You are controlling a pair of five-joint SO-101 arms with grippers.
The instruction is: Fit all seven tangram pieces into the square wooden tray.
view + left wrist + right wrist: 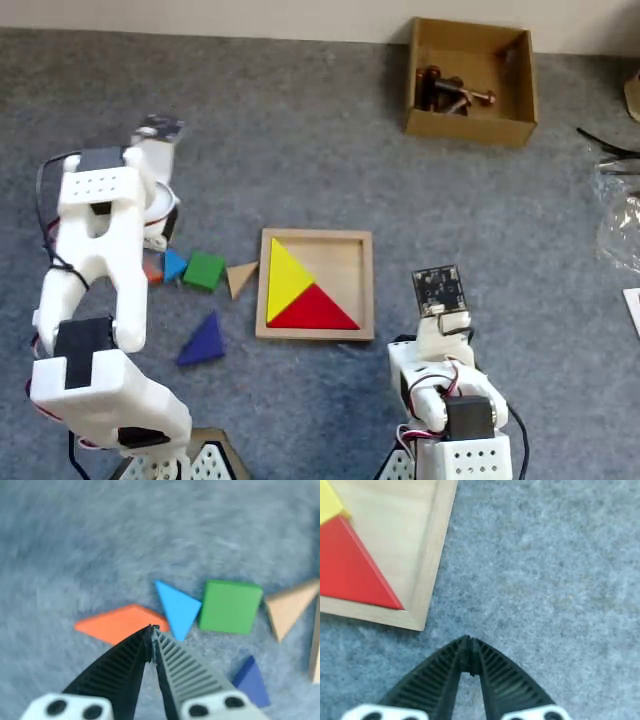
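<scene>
The square wooden tray lies mid-table and holds a yellow triangle and a red triangle. Left of it on the carpet lie a tan triangle, a green square, a light blue triangle, an orange parallelogram and a dark blue triangle. My left gripper is shut and empty, its tip above the orange parallelogram beside the light blue triangle. My right gripper is shut and empty over bare carpet, just off the tray's corner.
A cardboard box with dark metal parts stands at the back right. Clear plastic wrap and cables lie at the right edge. Grey carpet covers the table, open behind and to the right of the tray.
</scene>
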